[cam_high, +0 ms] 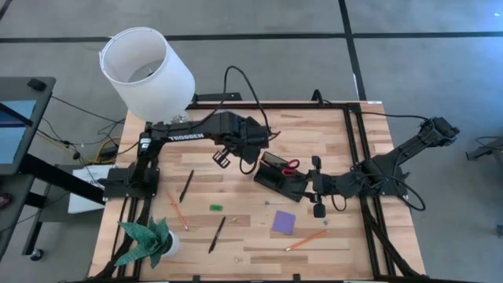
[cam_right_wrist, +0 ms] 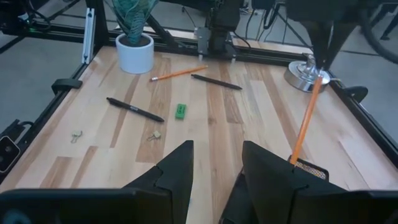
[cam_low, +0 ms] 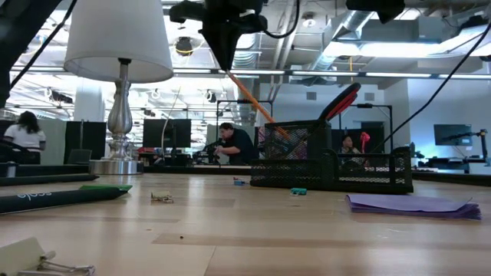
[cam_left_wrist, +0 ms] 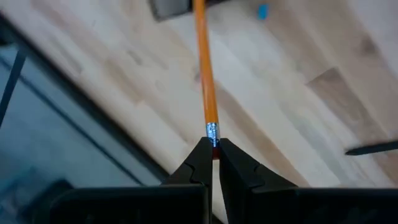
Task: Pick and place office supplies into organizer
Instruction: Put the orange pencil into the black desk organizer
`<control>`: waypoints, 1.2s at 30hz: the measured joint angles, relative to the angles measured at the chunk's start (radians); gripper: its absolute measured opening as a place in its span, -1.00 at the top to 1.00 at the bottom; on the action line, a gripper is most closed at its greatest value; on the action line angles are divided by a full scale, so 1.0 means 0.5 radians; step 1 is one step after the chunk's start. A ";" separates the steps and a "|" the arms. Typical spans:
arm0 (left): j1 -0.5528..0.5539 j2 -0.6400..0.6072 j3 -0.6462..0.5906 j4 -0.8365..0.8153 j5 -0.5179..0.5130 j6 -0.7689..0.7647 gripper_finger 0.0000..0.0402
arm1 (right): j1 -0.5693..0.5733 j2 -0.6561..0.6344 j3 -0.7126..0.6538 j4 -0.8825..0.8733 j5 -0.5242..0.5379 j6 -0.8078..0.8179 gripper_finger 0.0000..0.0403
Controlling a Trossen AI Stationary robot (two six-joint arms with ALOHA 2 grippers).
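Pencil (cam_left_wrist: 205,74) is pinched at eraser end by left claw (cam_left_wrist: 213,163), hung tip-down over organizer (cam_high: 280,174); right claw (cam_right_wrist: 214,165) is spread nearby.

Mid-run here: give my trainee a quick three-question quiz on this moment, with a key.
1. True or false: the left gripper is shut on an orange pencil.
2. What red-handled item already sits in the organizer? A) scissors B) stapler C) marker
3. What stands at the table's front left corner in the high view?

Key: 1 true. 2 A, scissors. 3 the green paper plant.
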 joint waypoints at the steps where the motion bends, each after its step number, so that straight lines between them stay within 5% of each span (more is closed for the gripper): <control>1: -0.008 0.000 0.000 0.000 0.011 0.057 1.00 | 0.000 0.000 0.000 -0.008 0.000 0.000 0.34; 7: -0.050 0.000 0.000 -0.001 -0.196 0.213 1.00 | 0.000 0.000 0.000 -0.040 0.000 0.000 0.33; 36: -0.066 0.000 -0.223 0.467 -0.059 0.374 1.00 | 0.000 0.000 0.000 -0.049 0.000 0.000 0.34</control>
